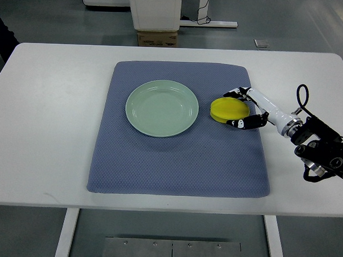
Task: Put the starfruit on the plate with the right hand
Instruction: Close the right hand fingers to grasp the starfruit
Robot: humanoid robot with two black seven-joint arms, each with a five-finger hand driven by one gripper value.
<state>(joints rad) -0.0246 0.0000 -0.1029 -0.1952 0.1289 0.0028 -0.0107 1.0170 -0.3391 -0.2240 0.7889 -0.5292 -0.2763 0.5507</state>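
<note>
Surroundings: a white table (42,129) carries a blue-grey mat (176,162), and everything I am working with sits on that mat. Beyond the far table edge I see a cardboard box (157,38) under a white stand, and a dark shape at the upper left corner that I cannot identify.

Plate: 1 pale green plate (162,108) lies flat on the mat, left of centre, with nothing on it.

Path: between the plate and the fruit there is only a narrow strip of bare mat; nothing stands in that gap.

Starfruit: the yellow starfruit (229,109) rests on the mat just beside the plate's right rim, apart from it, near the mat's right edge.

Orientation: from above it reads as a flattened, rounded yellow lump. Its long axis runs roughly left to right, a little wider than it is deep. I can make out a lengthwise ridge but not which end is the stem.

My right hand (246,107): my arm comes in from the right edge, white forearm leading to black-tipped fingers (243,123). The fingers are curled around the fruit's right side, 1 set at its far edge and 1 at its near edge, touching it. The fruit appears to be sitting on the mat.

My left hand: not visible.
</note>
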